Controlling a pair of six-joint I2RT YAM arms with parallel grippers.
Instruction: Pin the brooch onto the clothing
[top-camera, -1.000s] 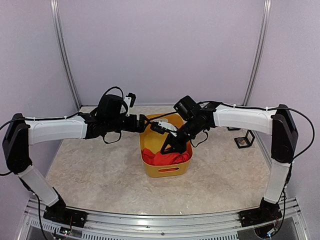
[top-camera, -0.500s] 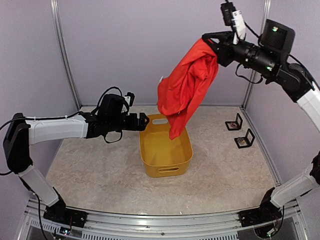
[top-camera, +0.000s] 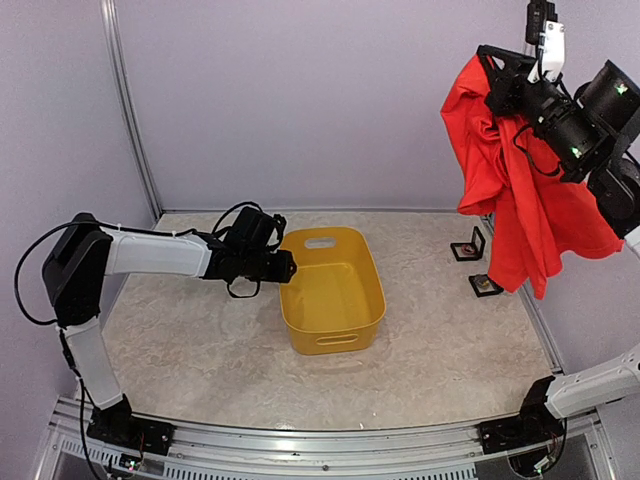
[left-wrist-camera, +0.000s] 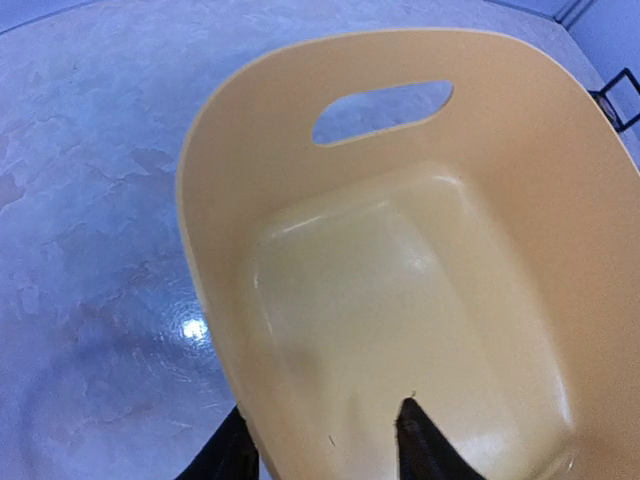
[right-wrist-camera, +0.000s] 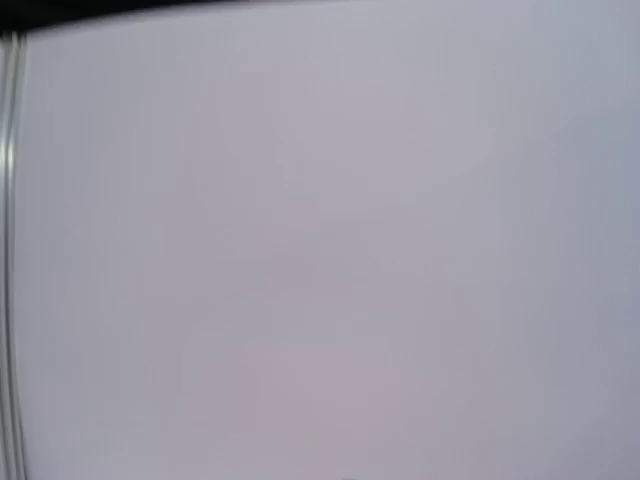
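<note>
Clothing (top-camera: 515, 180) shows only overhead; left wrist shows basket (left-wrist-camera: 300, 150).

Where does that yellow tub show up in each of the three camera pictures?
Top external: the yellow tub sits mid-table, empty, the left tool at its left rim.
Left wrist: the yellow tub fills most of the picture, seen from above its rim.
Right wrist: not in it; only blank wall.
Shared landmark: the tub's handle slot.
</note>
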